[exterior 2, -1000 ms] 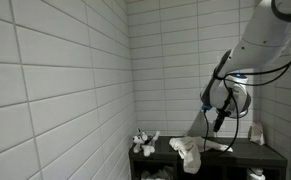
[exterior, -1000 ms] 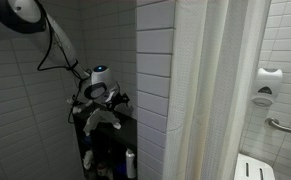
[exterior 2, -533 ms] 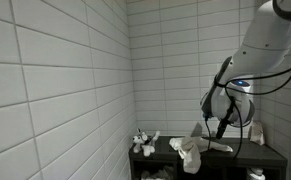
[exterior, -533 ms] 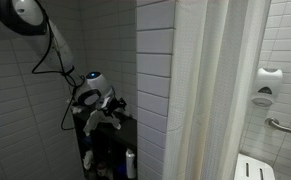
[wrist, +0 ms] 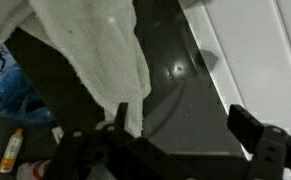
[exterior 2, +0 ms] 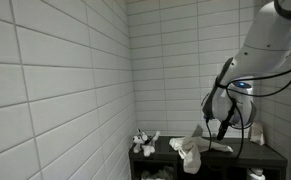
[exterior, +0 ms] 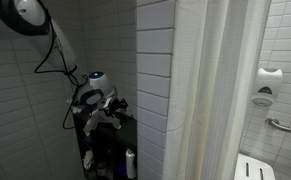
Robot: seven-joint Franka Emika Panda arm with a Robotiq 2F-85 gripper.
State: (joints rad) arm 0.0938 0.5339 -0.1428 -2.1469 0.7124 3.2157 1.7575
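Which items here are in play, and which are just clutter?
In play: gripper, open, beside the white towel on the dark table.
Lying about: small white object, white bottle lower down, shower curtain, folding seat.

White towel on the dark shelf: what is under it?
Wrist view: the white towel lies on the glossy dark shelf; bare shelf shows beside it. Anything beneath its folds is covered.

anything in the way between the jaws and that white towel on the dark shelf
Nothing visible does. In the wrist view a corner of the crumpled white cloth towel reaches right up to one of the open jaws, with only the bare glossy dark shelf top around it. Whether towel and jaw touch cannot be told.
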